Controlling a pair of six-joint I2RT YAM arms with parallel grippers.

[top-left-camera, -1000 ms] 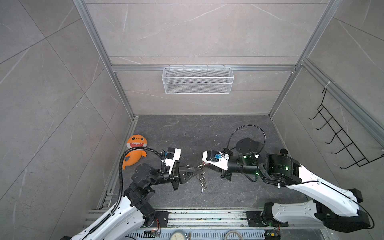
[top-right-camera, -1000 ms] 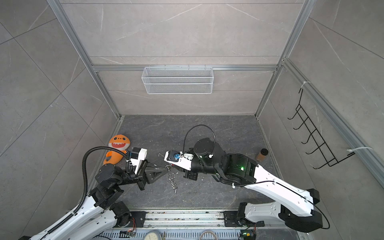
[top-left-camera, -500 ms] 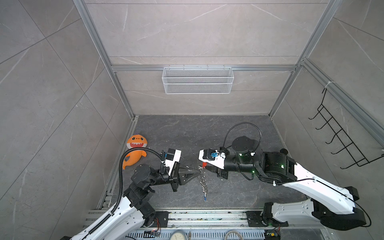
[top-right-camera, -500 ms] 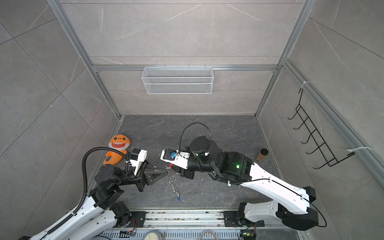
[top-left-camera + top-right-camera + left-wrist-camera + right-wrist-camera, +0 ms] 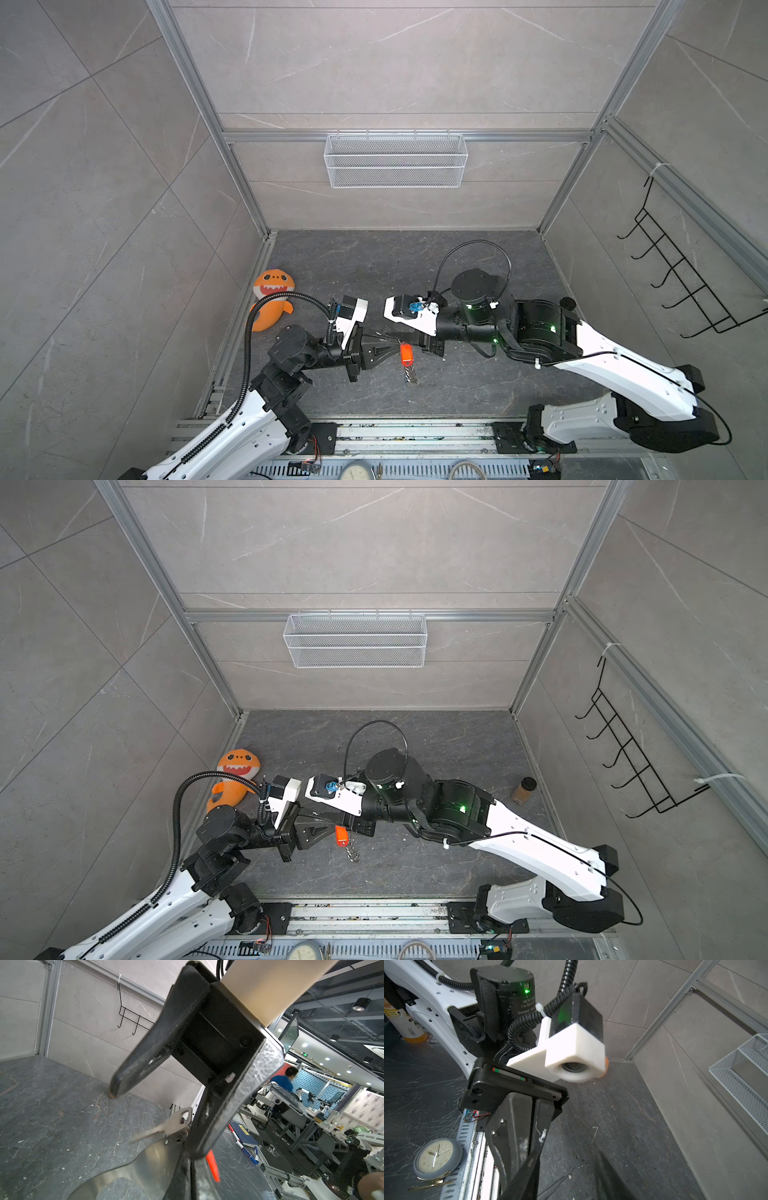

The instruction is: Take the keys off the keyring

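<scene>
1. Both top views: your left end effector (image 5: 392, 349) is pressed together on the upper end of the keyring (image 5: 409, 374) and holds it above the worktop (image 5: 457, 266). The ring chain hangs straight down. I cannot tell whether its end touches the surface. The red tag (image 5: 406, 352) dangles just beside the fingertips. Your right end effector (image 5: 404, 341) sits close against it, tucked under its own wrist camera, so its spread is not legible here. The blue-tagged key is not found.
2. Left wrist view: this shows what the top views hide. The right end effector's fingers (image 5: 145, 1047) stand well spread and grip nothing. A silver key (image 5: 166, 1127) juts out beside one finger, and the red tag shows behind that finger.
3. Right wrist view: there is an empty gap between the right end effector's own fingers. The left fingers lie flat together. No key or tag is visible here. This view also shows a clock (image 5: 437, 1158) lying outside the worktop.
4. Status (judgement): the red-tagged key reads as still attached, so its removal remains. The blue one is unaccounted for.
</scene>
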